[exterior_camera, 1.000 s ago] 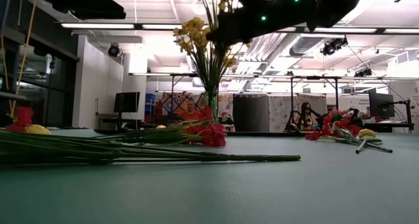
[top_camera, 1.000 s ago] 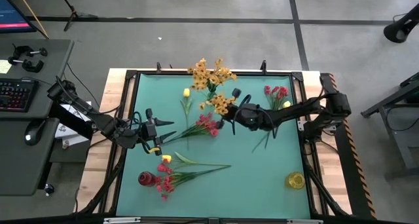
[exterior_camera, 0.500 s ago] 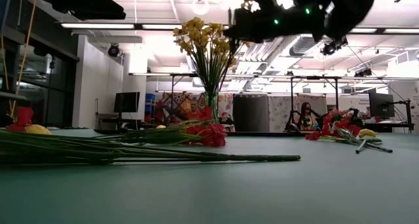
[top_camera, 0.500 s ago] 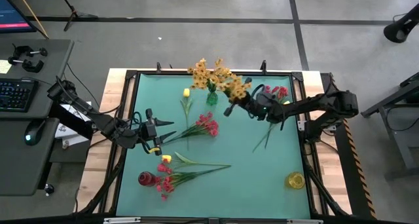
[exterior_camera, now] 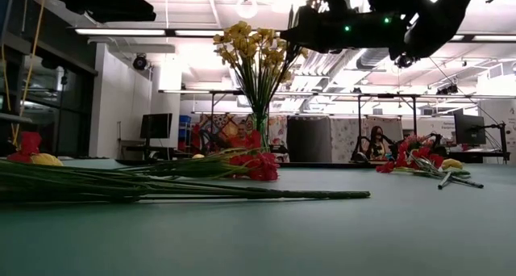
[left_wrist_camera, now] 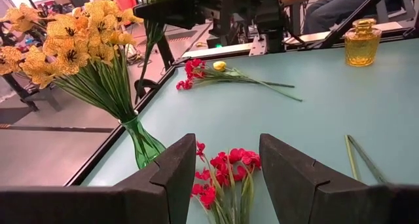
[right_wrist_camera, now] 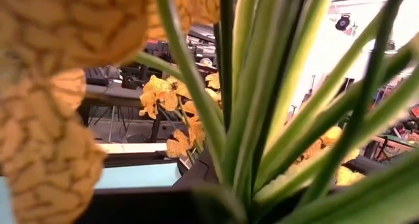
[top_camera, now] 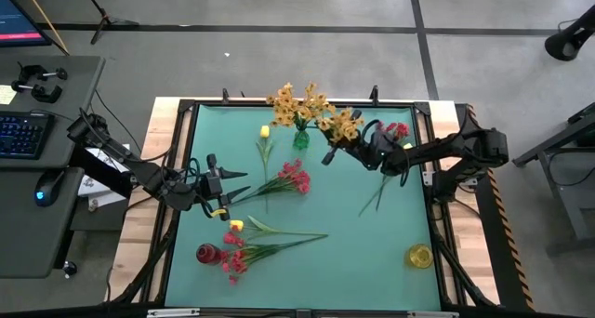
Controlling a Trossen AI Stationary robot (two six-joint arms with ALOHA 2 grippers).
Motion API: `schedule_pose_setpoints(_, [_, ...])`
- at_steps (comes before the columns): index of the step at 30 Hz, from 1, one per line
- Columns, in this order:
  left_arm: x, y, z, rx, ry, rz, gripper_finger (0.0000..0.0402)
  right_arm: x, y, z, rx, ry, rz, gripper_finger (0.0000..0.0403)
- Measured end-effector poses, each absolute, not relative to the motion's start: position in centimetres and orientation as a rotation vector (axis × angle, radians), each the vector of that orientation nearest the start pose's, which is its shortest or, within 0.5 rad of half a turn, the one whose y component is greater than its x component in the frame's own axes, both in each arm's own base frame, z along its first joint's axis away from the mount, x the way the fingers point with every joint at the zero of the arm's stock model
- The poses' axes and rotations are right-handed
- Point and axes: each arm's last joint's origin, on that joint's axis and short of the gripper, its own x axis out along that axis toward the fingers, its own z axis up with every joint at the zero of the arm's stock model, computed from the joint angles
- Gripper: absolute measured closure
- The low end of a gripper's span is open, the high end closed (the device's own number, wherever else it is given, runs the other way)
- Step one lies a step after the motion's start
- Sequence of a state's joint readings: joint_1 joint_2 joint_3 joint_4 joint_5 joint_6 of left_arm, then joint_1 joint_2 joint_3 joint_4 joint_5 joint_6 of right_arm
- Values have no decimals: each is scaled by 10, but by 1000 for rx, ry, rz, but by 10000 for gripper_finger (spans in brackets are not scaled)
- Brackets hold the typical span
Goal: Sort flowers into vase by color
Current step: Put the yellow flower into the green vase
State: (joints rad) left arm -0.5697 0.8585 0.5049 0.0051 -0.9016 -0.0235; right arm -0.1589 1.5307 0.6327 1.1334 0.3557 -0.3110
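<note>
A green vase (top_camera: 300,139) at the far middle of the table holds orange-yellow flowers (top_camera: 297,104). Just to its right my right gripper (top_camera: 332,154) is shut on another orange-yellow spray (top_camera: 341,125), held in the air. My left gripper (top_camera: 234,182) hangs open over the table's left, pointing at red flowers (top_camera: 293,177) that lie flat. A yellow bud (top_camera: 265,131) lies on its stem left of the vase. Red and yellow flowers lie at the near left (top_camera: 244,247) and at the far right (top_camera: 394,132). My right gripper holds the orange-yellow spray by its green stems (right_wrist_camera: 258,126), coming nearly level from the table's right. Leaves and the gripper hide the fingers' exact place on the stems. The spray is lifted clear of the table, its blooms (right_wrist_camera: 52,93) rising past the gripper beside the vase's bouquet.
A red vase (top_camera: 206,254) stands at the near left and a yellow vase (top_camera: 418,256) at the near right. Long stems (exterior_camera: 201,191) lie across the near left. Open green table lies in the middle and near middle.
My right gripper has carried the orange-yellow spray from above the red flowers toward the table's far edge and a little to the right. It has rolled and tipped upward, so the blooms now stand beside the vase's bouquet. The gripper stays shut.
</note>
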Motion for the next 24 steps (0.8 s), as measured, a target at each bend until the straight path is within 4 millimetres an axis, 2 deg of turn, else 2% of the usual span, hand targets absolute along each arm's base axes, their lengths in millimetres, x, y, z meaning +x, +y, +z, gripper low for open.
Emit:
schedule_pose_setpoints(6, [163, -77, 245, 212, 256, 331, 245, 294, -67, 235, -248, -171, -518, 403])
schedule_pose_setpoints(14, [163, -77, 245, 212, 256, 331, 245, 295, -69, 233, -250, -168, -518, 403])
schedule_pose_setpoints(20, [163, -77, 246, 211, 255, 331, 245, 302, -70, 221, -252, -162, -509, 403])
schedule_pose_setpoints(24, [163, -77, 246, 212, 255, 331, 245, 310, -72, 221, -255, -169, -507, 403])
